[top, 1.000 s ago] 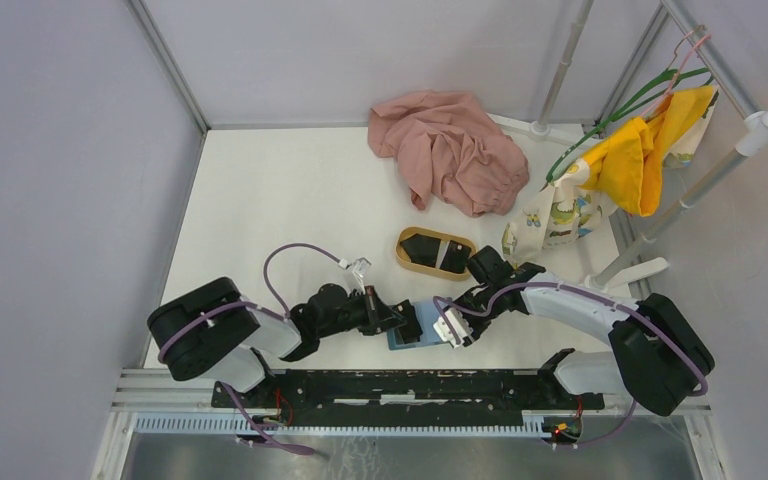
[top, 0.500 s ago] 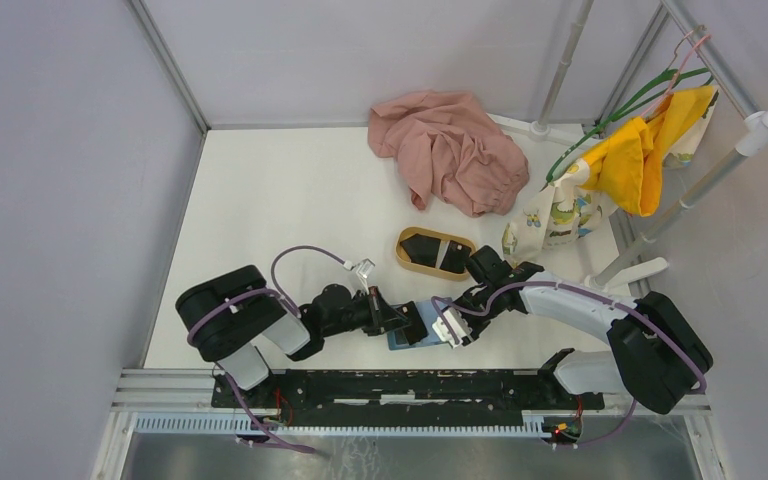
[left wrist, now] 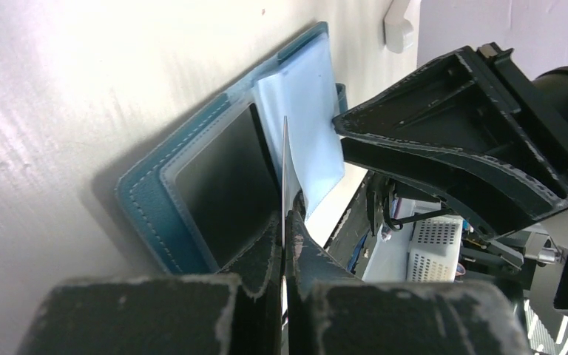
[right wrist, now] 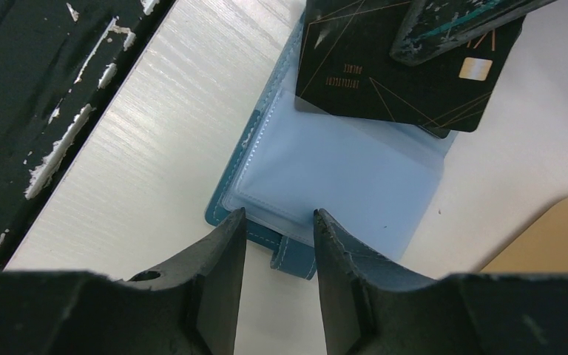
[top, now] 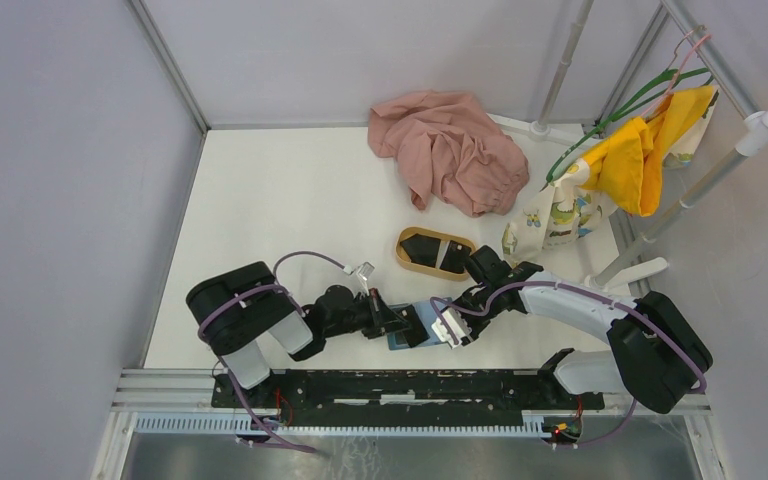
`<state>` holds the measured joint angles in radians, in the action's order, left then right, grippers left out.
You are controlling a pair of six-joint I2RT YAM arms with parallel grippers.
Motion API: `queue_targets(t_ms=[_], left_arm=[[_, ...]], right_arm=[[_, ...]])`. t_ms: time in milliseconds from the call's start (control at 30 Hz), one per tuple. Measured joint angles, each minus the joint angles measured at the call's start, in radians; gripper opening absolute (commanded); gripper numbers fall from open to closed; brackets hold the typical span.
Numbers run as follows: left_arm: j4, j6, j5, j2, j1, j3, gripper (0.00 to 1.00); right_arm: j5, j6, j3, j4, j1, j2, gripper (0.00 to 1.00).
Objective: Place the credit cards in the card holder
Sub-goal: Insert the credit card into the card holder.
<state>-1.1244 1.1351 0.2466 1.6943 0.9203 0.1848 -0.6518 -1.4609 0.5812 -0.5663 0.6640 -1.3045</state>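
Note:
The teal-blue card holder (top: pixel 401 340) lies open near the table's front edge, its light blue inside up (right wrist: pixel 340 174). My left gripper (top: pixel 415 324) is shut on a black credit card. That card shows edge-on in the left wrist view (left wrist: pixel 285 159) and flat over the holder's far half in the right wrist view (right wrist: pixel 373 70). Another black card (left wrist: pixel 229 188) sits in a clear pocket of the holder (left wrist: pixel 144 203). My right gripper (top: pixel 450 329) is open, with its fingers (right wrist: pixel 222 248) on either side of the holder's near edge and snap tab.
An oval tan wooden tray (top: pixel 407 256) with more black cards (top: pixel 438 254) stands just behind the holder. A pink cloth (top: pixel 450 148) lies at the back. Yellow and printed cloths (top: pixel 640 150) hang on a rack at the right. The black rail (top: pixel 400 385) runs along the front.
My left arm has swung its elbow to the right and lowered the gripper with the card a little over the open holder. My right gripper has stayed in place.

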Motion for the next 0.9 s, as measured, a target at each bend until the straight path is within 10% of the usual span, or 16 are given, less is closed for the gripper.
queue_targets(t_ms=[900], left_arm=[[0.079,0.096,0.090,0.086,-0.018,0.095,0.02]], right_arm=[[0.007,0.009,0.000,0.001,0.002,0.000,0.44]])
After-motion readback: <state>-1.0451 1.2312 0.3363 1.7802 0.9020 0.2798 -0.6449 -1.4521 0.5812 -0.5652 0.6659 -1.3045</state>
